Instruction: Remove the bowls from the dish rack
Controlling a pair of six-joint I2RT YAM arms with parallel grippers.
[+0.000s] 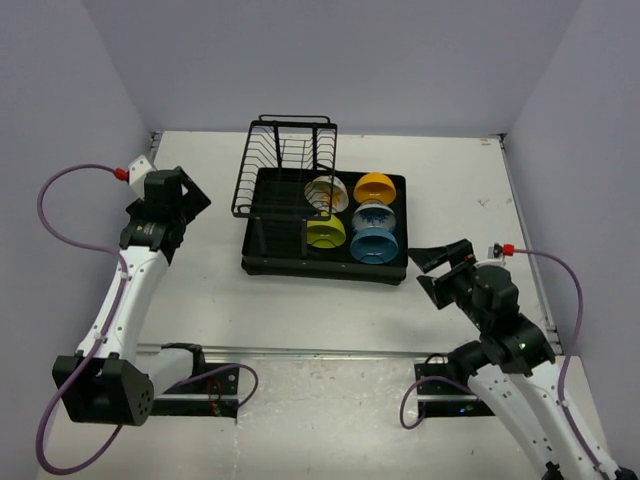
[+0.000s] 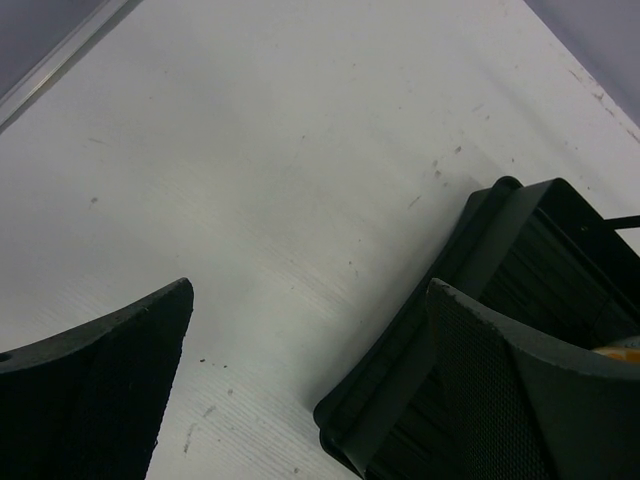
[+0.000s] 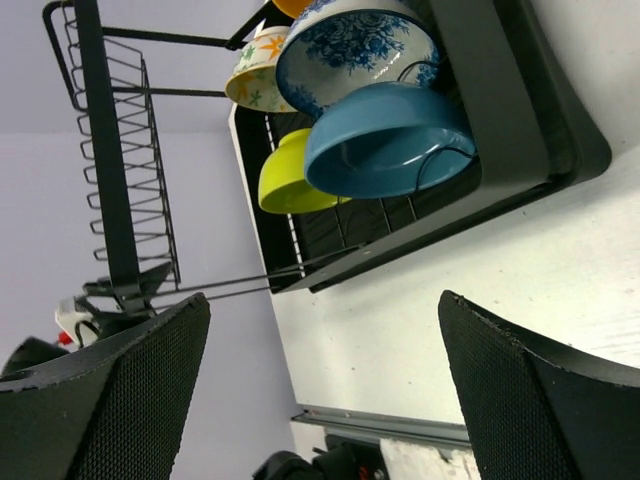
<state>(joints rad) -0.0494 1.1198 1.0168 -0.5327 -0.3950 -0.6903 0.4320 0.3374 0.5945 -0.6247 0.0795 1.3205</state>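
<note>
**Rack (image 1: 320, 272) fully loaded, nothing held**

Top view: the rack sits in the middle of the tabletop (image 1: 200, 300), with its wire section (image 1: 285, 160) standing at the far left. All five bowls stand on edge in the rack's right half, in two rows. The patterned bowl (image 1: 326, 193) is behind the green bowl (image 1: 326, 233). Beside them, the orange bowl (image 1: 374, 186) is farthest back, the blue-marked bowl (image 1: 374, 215) is in the middle and the blue bowl (image 1: 375, 245) is nearest. The left gripper (image 1: 188, 218) hangs to the left of the rack, apart from it. The right gripper (image 1: 428, 273) is near the rack's near right corner and does not touch it.

Left wrist view: the left gripper's fingers are spread wide with nothing between them but bare tabletop. One corner of the rack shows just beside the right-hand finger.

Right wrist view: the right gripper is also wide open and empty, above the tabletop. The rack fills the upper part of the view. The blue bowl is closest, the blue-marked bowl touches it from behind, and the green and patterned bowls are alongside. Only the edge of the orange bowl shows at the top.
</note>
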